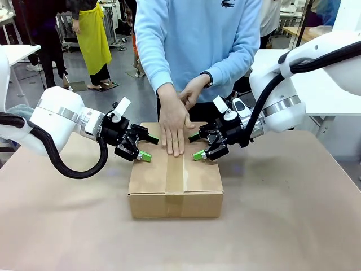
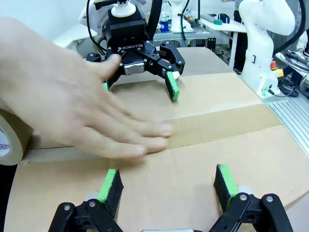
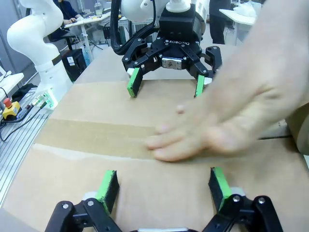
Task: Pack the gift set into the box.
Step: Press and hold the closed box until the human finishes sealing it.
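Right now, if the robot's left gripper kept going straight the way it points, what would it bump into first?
Probably the person's hand, flat on the box lid right ahead of the left gripper. Depth is hard to judge.

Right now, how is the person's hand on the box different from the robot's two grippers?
The hand lies flat on the taped seam of the box; the left gripper and right gripper stand open at its two sides. The hand is blurred in the wrist views, the grippers sharp. All three are over the closed top.

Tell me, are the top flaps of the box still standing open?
No, in the front view the box is closed, with a strip of tape along its top seam and the person's hand flat on it.
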Action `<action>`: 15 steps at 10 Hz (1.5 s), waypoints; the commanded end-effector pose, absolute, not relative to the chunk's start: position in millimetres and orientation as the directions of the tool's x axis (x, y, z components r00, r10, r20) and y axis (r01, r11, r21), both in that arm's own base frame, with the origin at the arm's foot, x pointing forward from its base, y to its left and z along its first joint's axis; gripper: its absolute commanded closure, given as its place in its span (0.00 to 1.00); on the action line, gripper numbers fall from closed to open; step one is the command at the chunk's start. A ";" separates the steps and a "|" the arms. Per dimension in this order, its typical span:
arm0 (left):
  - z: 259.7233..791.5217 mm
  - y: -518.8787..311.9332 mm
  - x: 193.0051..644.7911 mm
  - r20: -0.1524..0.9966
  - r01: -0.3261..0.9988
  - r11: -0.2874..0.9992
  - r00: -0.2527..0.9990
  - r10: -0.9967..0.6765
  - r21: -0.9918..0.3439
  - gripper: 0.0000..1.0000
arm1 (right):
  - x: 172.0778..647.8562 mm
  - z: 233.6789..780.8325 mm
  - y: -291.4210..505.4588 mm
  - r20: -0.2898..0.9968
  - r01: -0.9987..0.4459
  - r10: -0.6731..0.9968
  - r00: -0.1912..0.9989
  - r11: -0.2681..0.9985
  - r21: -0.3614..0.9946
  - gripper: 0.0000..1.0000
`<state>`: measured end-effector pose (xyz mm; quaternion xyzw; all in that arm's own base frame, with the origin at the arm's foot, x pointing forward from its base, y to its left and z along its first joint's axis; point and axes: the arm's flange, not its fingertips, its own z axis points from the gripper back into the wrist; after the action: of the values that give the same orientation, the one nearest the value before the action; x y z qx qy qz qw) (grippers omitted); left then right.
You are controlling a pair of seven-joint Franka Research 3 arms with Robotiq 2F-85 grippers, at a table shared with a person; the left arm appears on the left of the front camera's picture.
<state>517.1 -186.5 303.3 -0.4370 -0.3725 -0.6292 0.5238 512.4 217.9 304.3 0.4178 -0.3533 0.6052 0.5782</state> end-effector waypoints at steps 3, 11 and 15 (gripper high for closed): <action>299.4 -186.8 515.3 0.938 0.984 -0.176 -0.071 -0.339 0.011 0.00 | 509.5 299.8 217.1 0.912 -0.996 0.411 0.020 -0.069 0.054 0.00; 299.4 -186.8 515.3 0.938 0.984 -0.176 -0.071 -0.339 0.011 0.00 | 509.5 299.8 217.1 0.912 -0.996 0.411 0.020 -0.069 0.054 0.00; 299.4 -186.8 515.3 0.938 0.984 -0.176 -0.071 -0.339 0.011 0.00 | 509.5 299.8 217.1 0.912 -0.996 0.411 0.020 -0.069 0.054 0.00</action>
<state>517.1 -186.6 303.8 -0.4380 -0.3727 -0.6292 0.5228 512.4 217.9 304.7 0.4178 -0.3535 0.6053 0.5780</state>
